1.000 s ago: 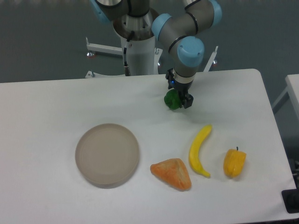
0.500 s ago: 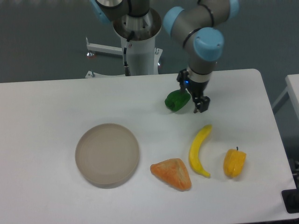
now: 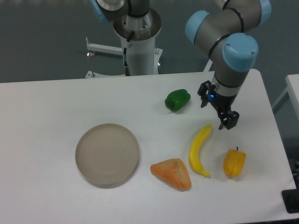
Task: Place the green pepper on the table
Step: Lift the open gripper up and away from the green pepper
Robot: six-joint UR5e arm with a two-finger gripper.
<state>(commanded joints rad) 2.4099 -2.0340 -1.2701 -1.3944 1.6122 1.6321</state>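
Observation:
The green pepper (image 3: 177, 100) lies on its side on the white table (image 3: 56, 107), right of the middle toward the back. My gripper (image 3: 217, 106) is open and empty. It hangs to the right of the pepper, clearly apart from it, just above the top end of the banana.
A round beige plate (image 3: 107, 155) sits at the front left. An orange wedge-shaped piece (image 3: 172, 173), a yellow banana (image 3: 199, 150) and a yellow-orange pepper (image 3: 234, 162) lie in a row at the front right. The robot's base (image 3: 138, 46) stands behind the table's far edge.
The gripper has let go of the green pepper, which now rests on the table, and has moved away to the right and slightly forward.

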